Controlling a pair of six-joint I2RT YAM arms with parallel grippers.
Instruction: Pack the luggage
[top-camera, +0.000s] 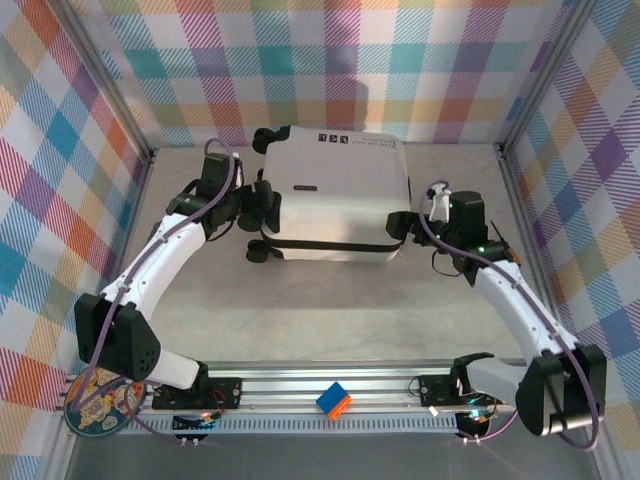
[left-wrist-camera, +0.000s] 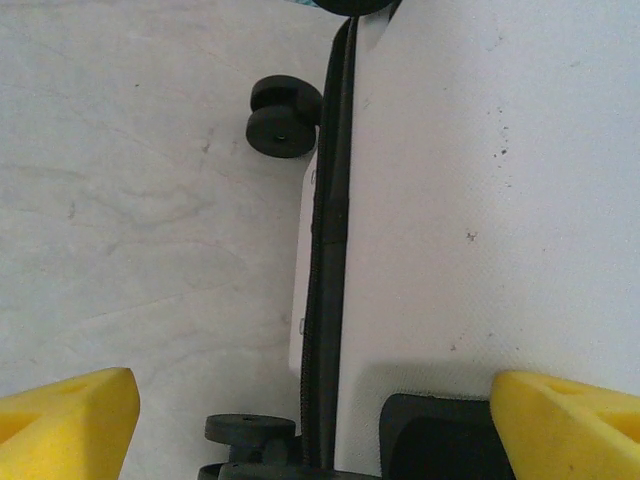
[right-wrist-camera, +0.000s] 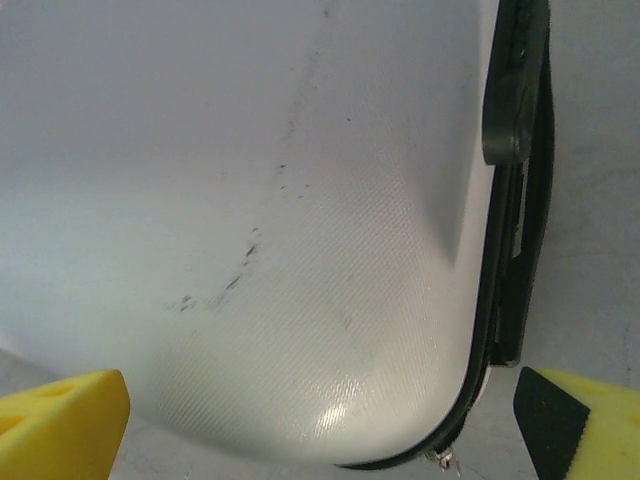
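Luggage: white hard shell, shut, lying flat on the worktop. Its black zipper seam runs along the side facing the arm bases. Small black printed marks sit on the shell near its far edge. One black wheel juts out at its near left corner and another at its far left corner.

Left end effector: at the luggage's left, wheeled end. In the left wrist view it is spread wide. One yellow finger hangs over bare worktop and the other over the white shell, with the seam between them. A twin wheel shows just left of the seam. It pinches nothing.

Right end effector: at the luggage's right end, near its front corner. In the right wrist view it is also spread. The yellow fingers sit either side of a rounded, scuffed shell corner. A black fitting sits on the seam at that end. Whether the pads touch the shell, I cannot tell.

Nearer than the luggage, on the base rail: a small blue and orange block. Off the rail's left end: a colourful round disc.
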